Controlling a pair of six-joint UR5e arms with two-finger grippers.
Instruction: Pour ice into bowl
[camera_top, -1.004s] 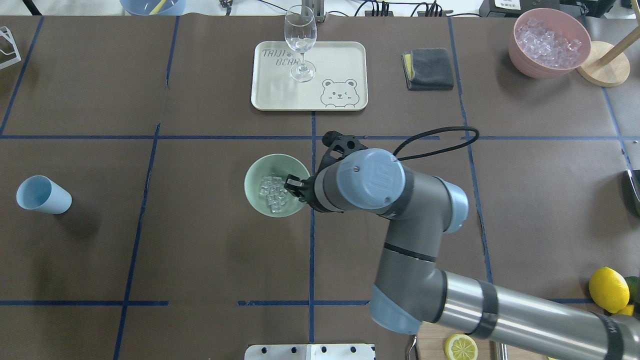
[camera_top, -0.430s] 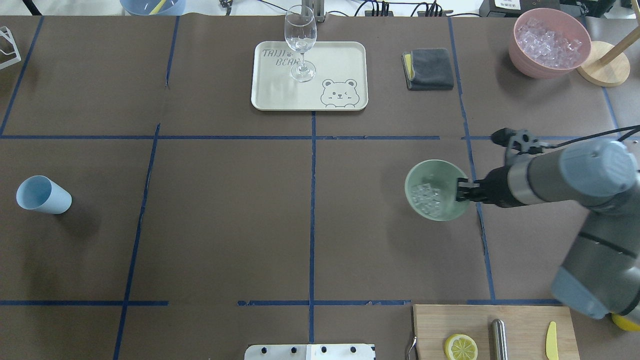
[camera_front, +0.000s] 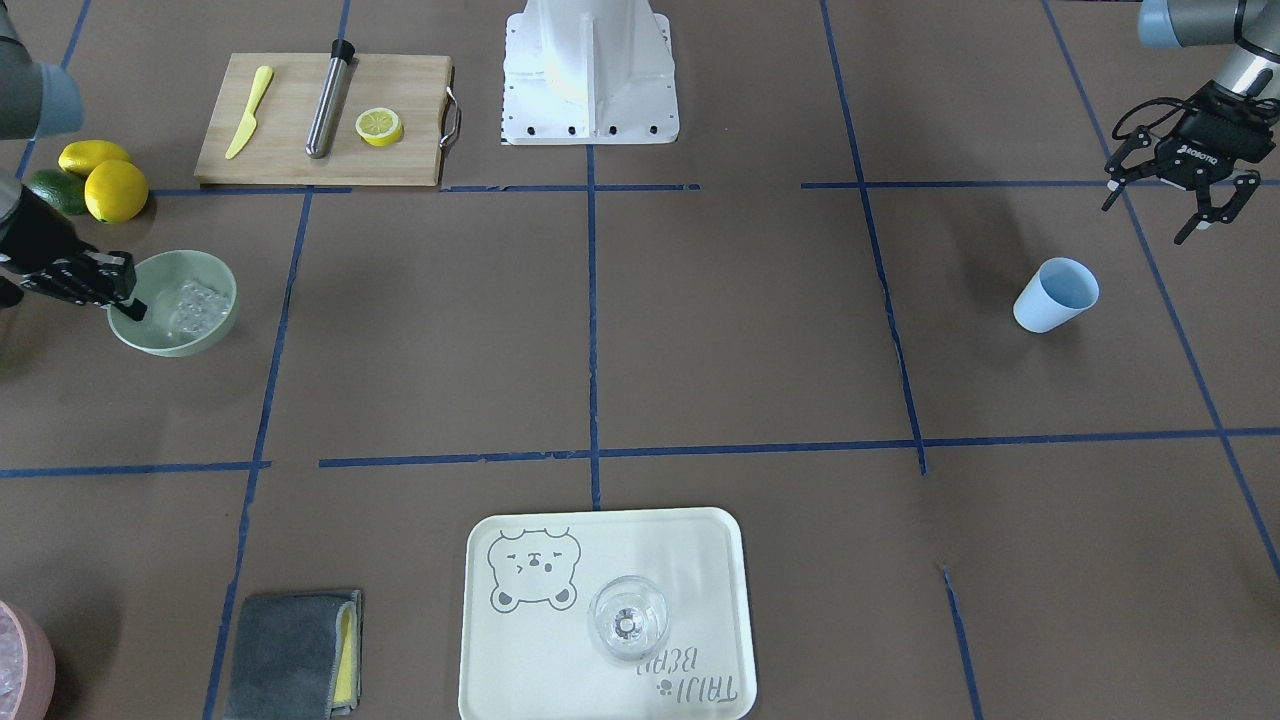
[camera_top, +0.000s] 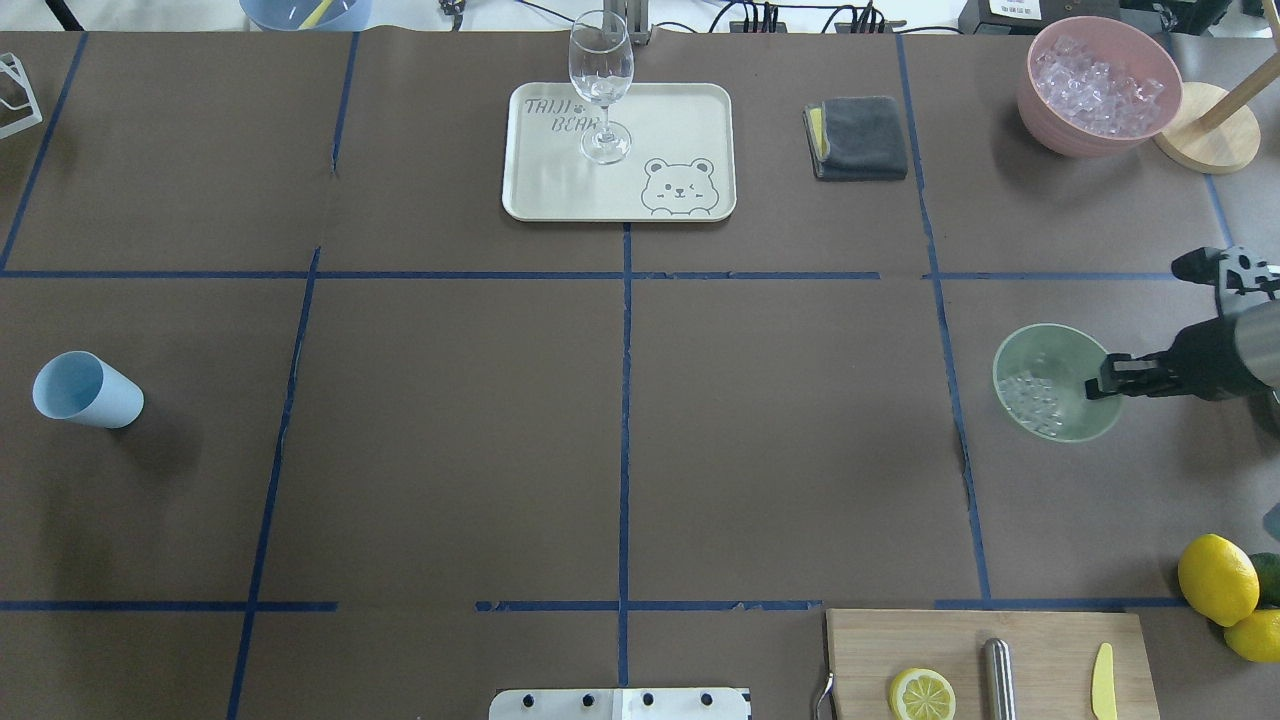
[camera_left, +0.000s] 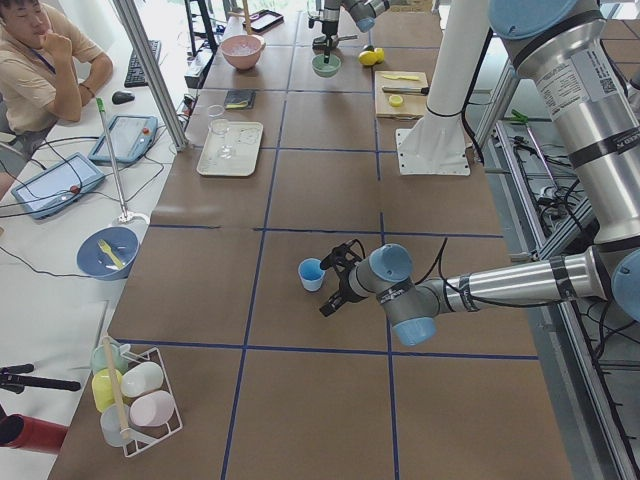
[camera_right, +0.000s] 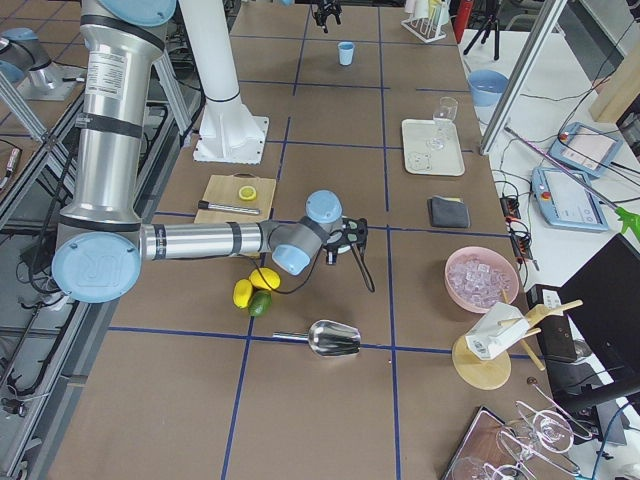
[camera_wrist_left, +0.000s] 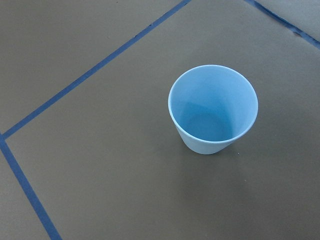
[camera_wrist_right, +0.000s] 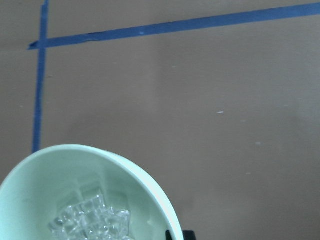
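Note:
The pale mint-green bowl (camera_top: 1050, 329) is at the table's right side, with a small heap of clear ice cubes (camera_top: 1030, 400) in it. My right gripper (camera_top: 1103, 381) is shut on the bowl's right rim. I cannot tell whether the bowl touches the table. The front view shows the bowl (camera_front: 170, 346), the ice (camera_front: 195, 299) and the right gripper (camera_front: 126, 297). The right wrist view shows the bowl's rim (camera_wrist_right: 100, 150) and the ice (camera_wrist_right: 90, 225). My left gripper (camera_front: 1190, 215) is open and empty, hovering near the upright light blue cup (camera_front: 1055, 295).
A pink bowl full of ice (camera_top: 1100, 85) stands at the back right. A tray (camera_top: 690, 110) with a wine glass (camera_top: 600, 85) is at the back centre, beside a grey cloth (camera_top: 855, 137). A cutting board (camera_top: 1040, 640) and lemons (camera_top: 1215, 578) lie at the front right.
My right arm has carried the bowl with the ice from the table's centre far over to the right. The light blue cup has not moved.

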